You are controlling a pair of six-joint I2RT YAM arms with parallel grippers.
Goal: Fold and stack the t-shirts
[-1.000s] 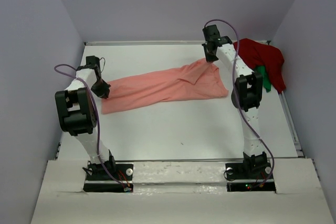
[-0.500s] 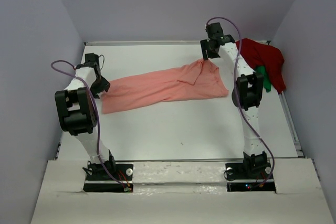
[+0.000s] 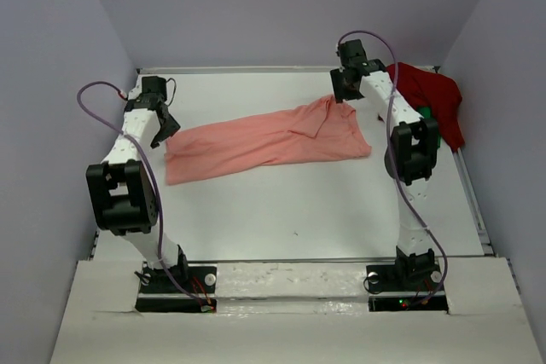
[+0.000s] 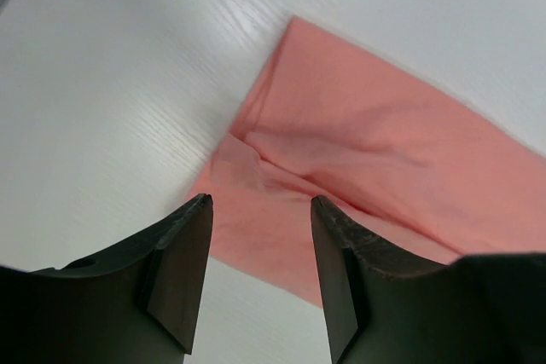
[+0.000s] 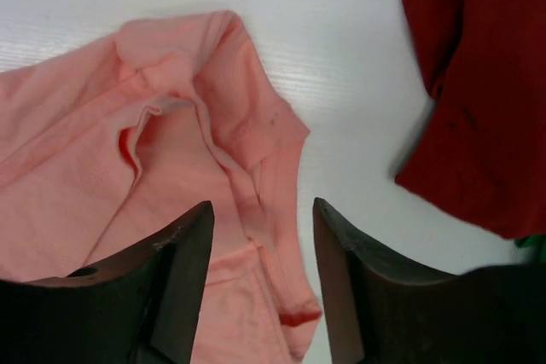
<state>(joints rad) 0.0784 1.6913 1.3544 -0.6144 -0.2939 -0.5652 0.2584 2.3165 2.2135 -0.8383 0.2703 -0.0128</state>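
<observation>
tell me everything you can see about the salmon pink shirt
The salmon-pink t-shirt is soft, thin-looking cloth, folded into a long band lying flat on the white table, slanting from near left to far right. Wrinkles run along it; a hemmed sleeve shows at its right end. It lies apart from the dark red shirt. The left gripper and right gripper hang open over its ends, holding nothing.

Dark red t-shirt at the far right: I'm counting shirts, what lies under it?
A bright green cloth peeks out beneath the near edge of the crumpled dark red t-shirt; the rest is covered, so its shape is hidden.
</observation>
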